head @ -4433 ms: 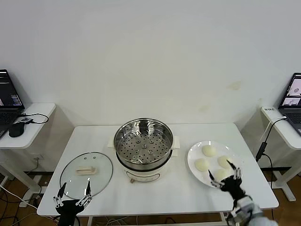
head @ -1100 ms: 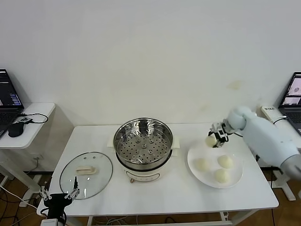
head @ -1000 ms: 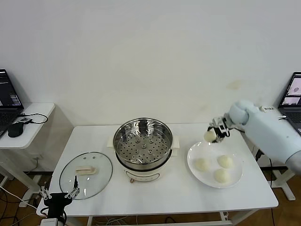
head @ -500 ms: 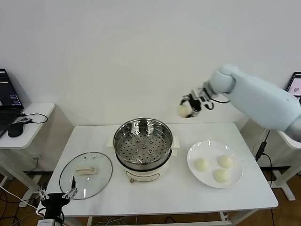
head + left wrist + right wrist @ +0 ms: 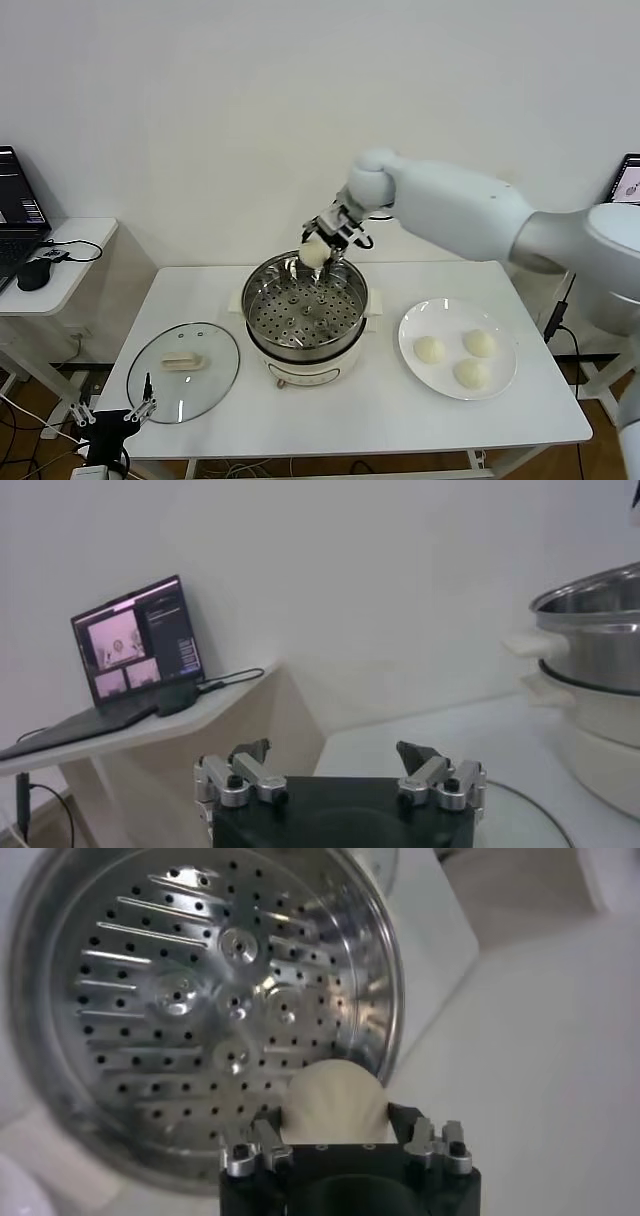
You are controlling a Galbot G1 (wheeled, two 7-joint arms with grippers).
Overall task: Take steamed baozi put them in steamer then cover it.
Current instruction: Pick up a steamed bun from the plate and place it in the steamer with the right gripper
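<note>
R gripper (image 5: pixel 322 243) is over the back rim of the steamer (image 5: pixel 306 316), jaws clamped on one bun (image 5: pixel 313 254). In the R wrist view I see the bun (image 5: pixel 334 1106) wedged between the two fingers, w/ the perforated tray (image 5: pixel 205 998) right beneath it; bun is in the air, not touching the tray. R arm reaches in from the right side, across and above the plate (image 5: pixel 412 330).

Three more buns sit on that white plate, right of the steamer: one toward the steamer side (image 5: pixel 429 349), one farther right (image 5: pixel 480 343), one at the front (image 5: pixel 471 373). They lie near each other but apart.

Steamer stands mid-table (image 5: pixel 380 420) on its cream base, tray bare.

Glass lid (image 5: pixel 184 371) lies flat on the table left of the steamer, cream handle up, well apart from the pot.

L gripper (image 5: pixel 110 415) is parked low at the front-left table edge, just in front of the lid, fingers spread wide, gripping nothing. L wrist view confirms: both fingers (image 5: pixel 248 777) apart, steamer wall off to one side.

Laptop (image 5: pixel 18 208) on side desk at far left, mouse (image 5: pixel 35 275) beside it.
</note>
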